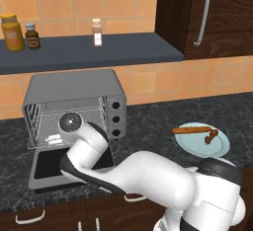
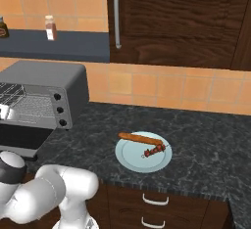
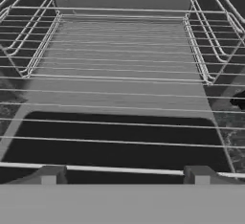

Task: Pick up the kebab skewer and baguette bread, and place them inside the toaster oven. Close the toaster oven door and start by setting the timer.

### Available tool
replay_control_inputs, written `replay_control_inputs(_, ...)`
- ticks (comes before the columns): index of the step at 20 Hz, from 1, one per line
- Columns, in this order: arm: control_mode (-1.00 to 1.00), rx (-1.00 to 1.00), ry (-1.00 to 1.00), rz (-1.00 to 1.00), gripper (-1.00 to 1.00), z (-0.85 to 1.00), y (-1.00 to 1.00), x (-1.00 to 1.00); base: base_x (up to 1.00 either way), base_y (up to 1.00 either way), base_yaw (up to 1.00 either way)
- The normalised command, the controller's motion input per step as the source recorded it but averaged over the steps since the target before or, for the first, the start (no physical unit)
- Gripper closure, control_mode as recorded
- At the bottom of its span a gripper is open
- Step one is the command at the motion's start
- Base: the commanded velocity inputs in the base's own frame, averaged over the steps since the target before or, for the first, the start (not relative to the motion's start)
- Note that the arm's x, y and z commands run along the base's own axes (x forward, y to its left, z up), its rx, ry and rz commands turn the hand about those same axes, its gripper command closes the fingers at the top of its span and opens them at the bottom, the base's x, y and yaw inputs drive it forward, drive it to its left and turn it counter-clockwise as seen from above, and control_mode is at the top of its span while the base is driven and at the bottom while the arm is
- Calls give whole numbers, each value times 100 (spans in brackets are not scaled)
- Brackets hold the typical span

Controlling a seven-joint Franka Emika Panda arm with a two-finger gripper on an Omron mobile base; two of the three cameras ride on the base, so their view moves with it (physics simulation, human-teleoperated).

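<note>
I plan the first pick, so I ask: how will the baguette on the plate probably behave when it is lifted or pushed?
The baguette is long and slim, so held at one end it would probably tilt. Its rounded body may roll on the smooth plate if pushed sideways. It lies beside the skewer, so a push could disturb that too.

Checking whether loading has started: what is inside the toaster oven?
Inside the toaster oven, a bare wire rack shows; the arm covers part of the cavity. The baguette bread and kebab skewer lie on the plate.

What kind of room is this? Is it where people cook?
Yes, it looks like a kitchen. A toaster oven sits open on a dark stone counter, wood cabinets hang above, and a plate holds bread and a kebab.
</note>
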Motion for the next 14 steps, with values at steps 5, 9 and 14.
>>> replay_control_inputs(5, -100, 1, 2, 0, -100, 14, -1, -59, 0, 0, 0)
replay_control_inputs(9, -100, 12, 8, -10, -100, 100, -49, -36, 0, 0, 0)
replay_control_inputs(14, -100, 14, 16, -26, -100, 47, -94, -17, 0, 0, 0)
